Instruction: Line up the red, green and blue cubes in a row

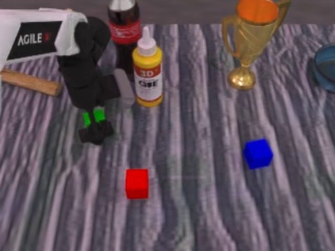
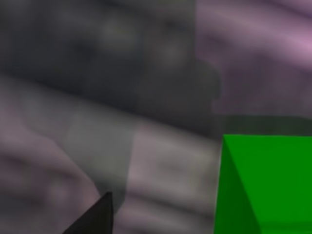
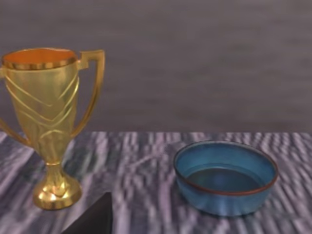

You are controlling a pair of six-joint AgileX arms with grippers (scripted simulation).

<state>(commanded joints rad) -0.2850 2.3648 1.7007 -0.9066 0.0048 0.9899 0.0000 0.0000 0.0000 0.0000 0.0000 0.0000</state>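
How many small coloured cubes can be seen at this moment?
3. The red cube lies left of the table's middle, the blue cube lies on the right, and the green cube sits between the left gripper's fingers, mostly covered.

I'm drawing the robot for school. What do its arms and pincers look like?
The left arm is chunky and black, with a white cover that says AGILE in white on a black panel, with a bit of red. Its left pincer is black, with green showing between the fingers. The right arm is out of the top view; only a dark pincer tip shows.
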